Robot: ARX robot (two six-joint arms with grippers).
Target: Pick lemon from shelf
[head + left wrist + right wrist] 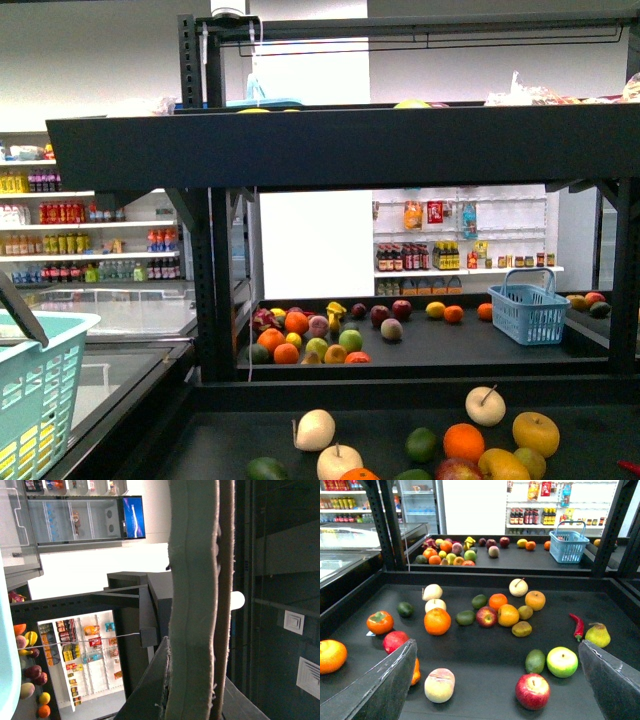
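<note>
Right gripper [496, 645] is up over the lower tray of the shelf [485, 577], and your jaws are spread wide with nothing between them, only fruit on the black tray underneath.

The lemon, as best I can call it, is the yellow-orange fruit [508, 615] straight ahead of the open jaws, roughly centred between the two fingers [390, 680]. I can't be certain it's the lemon. It sits in a tight cluster, just beside a small red apple [486, 616], with an orange [498, 601] right behind it.

Closer in, a big red apple [532, 690] lies between the jaws, toward the right finger, with a green apple [562, 661] just beyond it. A pale peach [439, 685] lies right by the left finger. Out past the right finger are a red chili [577, 626] and a pear [598, 634].

A basket handle fills much of the left gripper's camera; you can't tell whether those jaws are apart or together. A teal basket [35, 390] shows low at the left in the front view.
</note>
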